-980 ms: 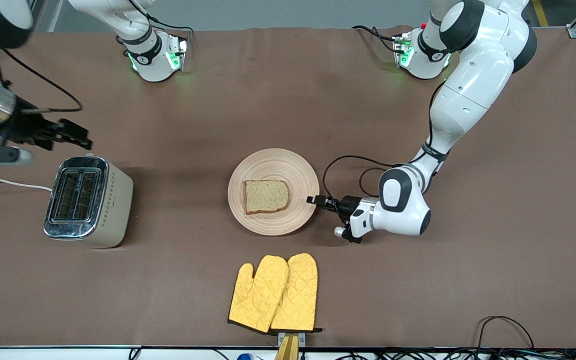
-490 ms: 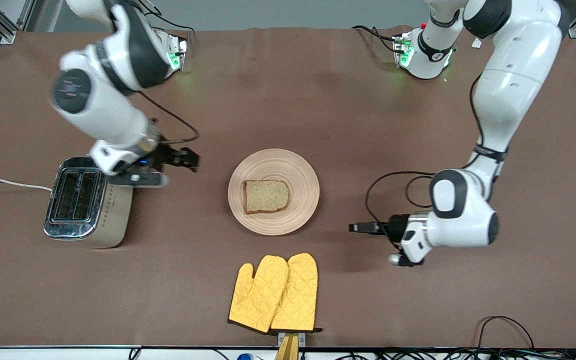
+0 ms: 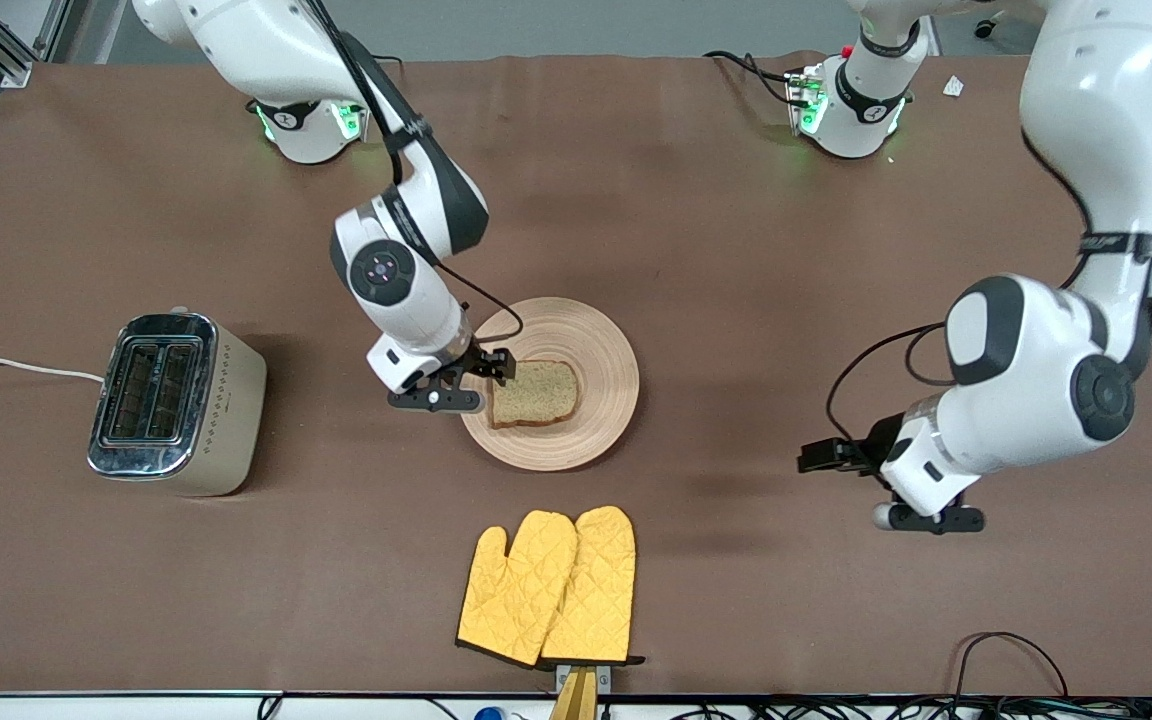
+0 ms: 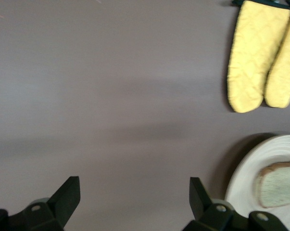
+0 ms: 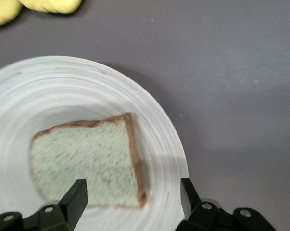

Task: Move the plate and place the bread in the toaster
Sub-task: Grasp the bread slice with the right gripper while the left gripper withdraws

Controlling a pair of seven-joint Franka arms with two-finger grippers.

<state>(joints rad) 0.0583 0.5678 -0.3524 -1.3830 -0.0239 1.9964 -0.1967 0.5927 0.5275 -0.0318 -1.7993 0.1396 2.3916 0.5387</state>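
Note:
The bread (image 3: 534,392) lies flat on the wooden plate (image 3: 556,325) in the middle of the table. My right gripper (image 3: 494,372) is open and empty, low over the plate's edge on the toaster's side, at the bread's flat end. In the right wrist view the gripper (image 5: 133,197) spans a corner of the bread (image 5: 87,163) and the plate's rim (image 5: 169,144). The toaster (image 3: 176,400) stands toward the right arm's end, slots up. My left gripper (image 3: 814,460) is open and empty over bare table, apart from the plate; it also shows in the left wrist view (image 4: 134,192).
A pair of yellow oven mitts (image 3: 548,585) lies nearer to the front camera than the plate, also in the left wrist view (image 4: 260,57). The toaster's white cord (image 3: 16,366) runs off the table's edge at the right arm's end.
My right arm swung from beside the toaster over to the plate's edge. My left gripper drew away from the plate's rim toward the left arm's end. Plate and bread have not moved.

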